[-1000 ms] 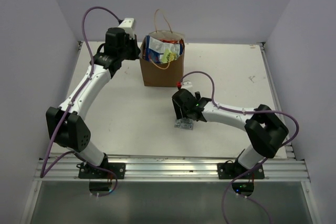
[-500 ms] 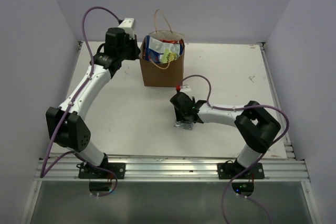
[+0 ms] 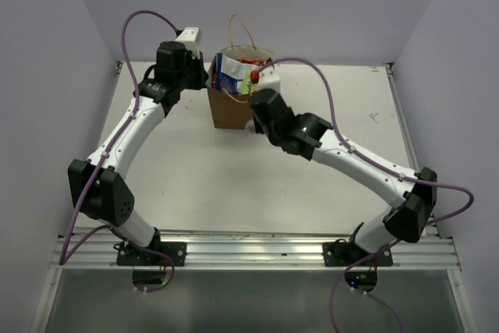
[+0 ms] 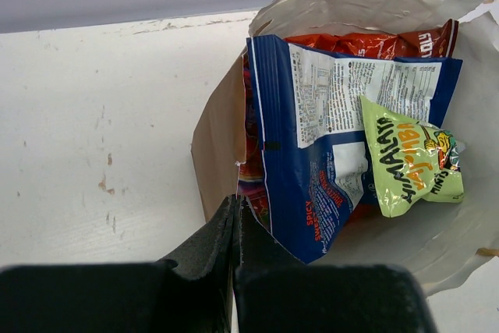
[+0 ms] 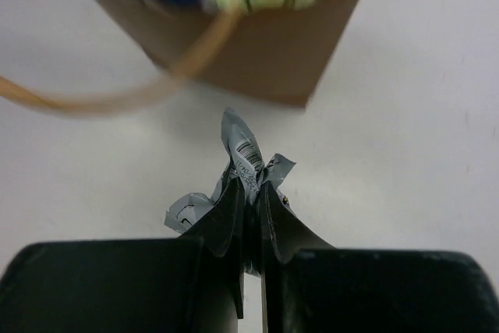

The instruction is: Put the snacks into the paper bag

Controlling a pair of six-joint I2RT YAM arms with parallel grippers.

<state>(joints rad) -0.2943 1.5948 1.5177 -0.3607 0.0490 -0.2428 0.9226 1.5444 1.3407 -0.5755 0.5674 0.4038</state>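
The brown paper bag [image 3: 228,111] stands open at the back of the table. My left gripper [image 4: 235,202] is shut on its near rim, seen from above at the bag's left corner [image 3: 204,76]. Inside lie a blue-white packet [image 4: 312,177], a yellow-green packet [image 4: 409,165] and a red-orange one [image 4: 366,43]. My right gripper [image 5: 251,185] is shut on a crumpled silver-grey packet [image 5: 245,150], held above the table just in front of the bag's brown front face [image 5: 281,60]. From above, the right gripper [image 3: 257,120] partly hides the bag's right side.
A tan cord handle [image 5: 117,99] hangs down the bag's front; another [image 3: 240,30] stands up at the back. Purple cable [image 3: 312,68] arcs over the right arm. Pale walls close in three sides, and a metal rail [image 3: 249,251] runs along the near edge.
My right gripper shut on the silver-grey packet on the table, lifted it and swung it back to the bag's front. The left arm has not moved.
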